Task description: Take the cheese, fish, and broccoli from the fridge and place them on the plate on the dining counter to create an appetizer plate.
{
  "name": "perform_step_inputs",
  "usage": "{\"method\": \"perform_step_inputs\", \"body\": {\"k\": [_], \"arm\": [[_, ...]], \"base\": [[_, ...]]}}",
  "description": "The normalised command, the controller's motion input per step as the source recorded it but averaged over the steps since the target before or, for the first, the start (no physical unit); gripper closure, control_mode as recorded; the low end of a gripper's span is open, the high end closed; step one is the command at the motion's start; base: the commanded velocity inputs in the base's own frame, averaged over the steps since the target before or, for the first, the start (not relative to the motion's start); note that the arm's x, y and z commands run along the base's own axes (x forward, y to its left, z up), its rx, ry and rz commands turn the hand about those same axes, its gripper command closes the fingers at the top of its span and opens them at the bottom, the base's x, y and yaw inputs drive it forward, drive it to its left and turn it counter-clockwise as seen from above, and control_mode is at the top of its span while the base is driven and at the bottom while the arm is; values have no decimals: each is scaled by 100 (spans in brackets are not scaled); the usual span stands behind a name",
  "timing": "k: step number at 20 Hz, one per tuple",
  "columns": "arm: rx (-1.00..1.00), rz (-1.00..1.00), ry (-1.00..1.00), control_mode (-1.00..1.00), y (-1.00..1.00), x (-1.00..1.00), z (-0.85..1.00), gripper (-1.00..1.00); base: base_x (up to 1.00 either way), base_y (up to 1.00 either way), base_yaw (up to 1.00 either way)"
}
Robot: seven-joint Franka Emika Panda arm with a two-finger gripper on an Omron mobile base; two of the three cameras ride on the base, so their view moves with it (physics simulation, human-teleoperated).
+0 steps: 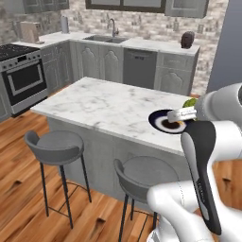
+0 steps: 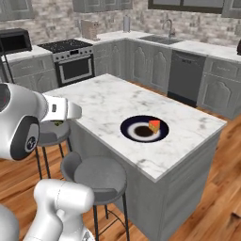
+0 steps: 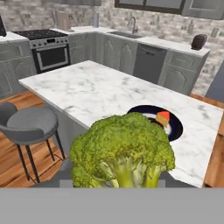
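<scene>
- From my remote seat, the hand view showed the broccoli [image 3: 122,151] large at the bottom centre of the frame: a rounded, bumpy yellow-green crown above pale stalks that pointed down toward the frame's bottom edge.
- The gripper [image 3: 120,181] was clamped on the broccoli; its fingertips were hidden behind the clump.
- Behind the broccoli, right of centre, lay the round navy-black plate [image 3: 175,124] with a white ring, flat on the dining counter [image 3: 96,92], a long white slab with grey veins.
- The cheese [image 3: 163,118], a small orange-red wedge, sat on the plate.
- In the right base view, the plate [image 2: 134,123] was at mid-frame with the cheese [image 2: 154,125] on its right side.
- Grey round stools [image 2: 100,175] stood along the counter's near edge, below the arm.
- A steel oven [image 3: 51,54], a sink [image 3: 124,34] and grey cabinets lined the top of the frame.
</scene>
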Motion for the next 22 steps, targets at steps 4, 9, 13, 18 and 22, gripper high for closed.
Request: {"method": "perform_step_inputs", "body": {"k": [4, 9, 13, 18, 22], "arm": [[0, -8, 0, -100, -16, 15, 0, 100], [3, -19, 15, -100, -74, 14, -2, 100], [6, -9, 23, -100, -95, 2, -14, 100], [12, 0, 14, -100, -60, 8, -20, 100], [3, 5, 1, -100, -2, 23, -6, 100]], "base": [[22, -8, -7], [0, 0, 0], [0, 0, 0], [0, 0, 0], [0, 0, 0]]}}
